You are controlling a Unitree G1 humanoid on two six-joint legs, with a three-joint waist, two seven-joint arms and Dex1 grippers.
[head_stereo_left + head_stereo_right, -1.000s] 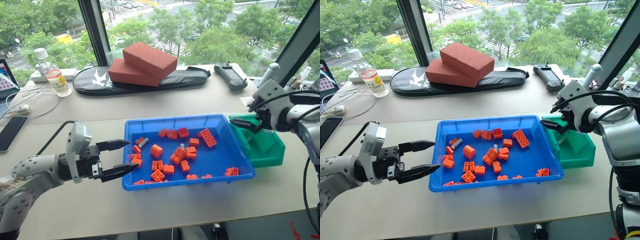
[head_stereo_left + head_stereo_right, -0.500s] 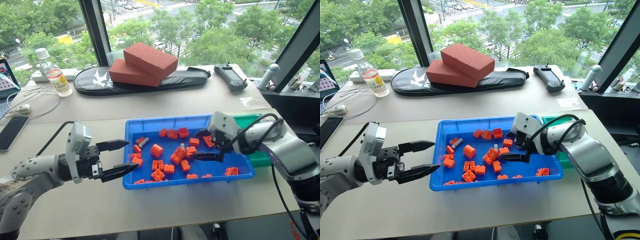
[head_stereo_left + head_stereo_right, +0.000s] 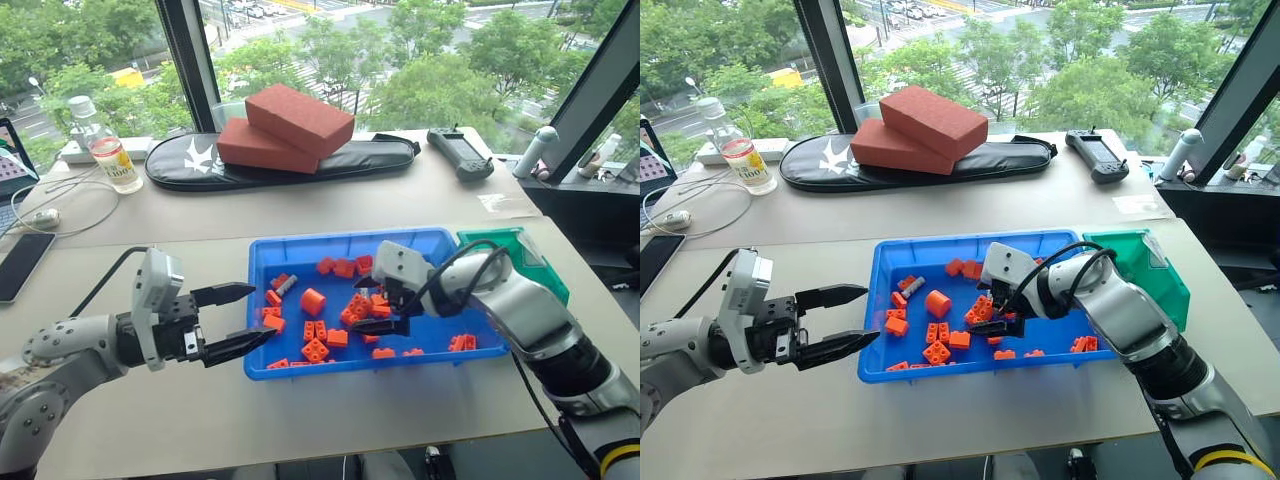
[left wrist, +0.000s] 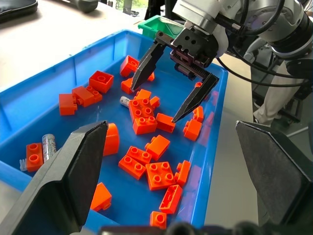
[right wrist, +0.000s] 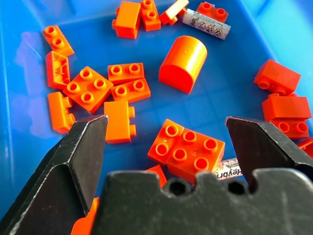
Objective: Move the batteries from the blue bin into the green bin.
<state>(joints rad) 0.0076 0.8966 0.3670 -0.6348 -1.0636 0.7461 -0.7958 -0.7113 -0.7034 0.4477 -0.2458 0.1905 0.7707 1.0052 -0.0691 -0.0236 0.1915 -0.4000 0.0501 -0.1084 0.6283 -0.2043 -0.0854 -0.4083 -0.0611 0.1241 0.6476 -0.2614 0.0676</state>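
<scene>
Gripper over the bricks

Right gripper (image 3: 388,306) hangs spread wide inside the blue bin (image 3: 300,250), a battery (image 5: 227,169) half-hidden under an orange brick (image 5: 186,149) between its fingers. Left gripper (image 3: 236,318) waits spread, empty, outside. Green bin (image 3: 528,255) sits alongside.

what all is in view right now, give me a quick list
blue bin: one, table middle
toy bricks: many, orange, in blue bin
batteries: two seen, silver, in blue bin
green bin: one, right of blue bin
red blocks: two, stacked on black bag
bottle: one, clear, far left
phone: one, black, left edge
controller: one, grey, far side
left gripper: open, beside blue bin
right gripper: open, over bricks
</scene>
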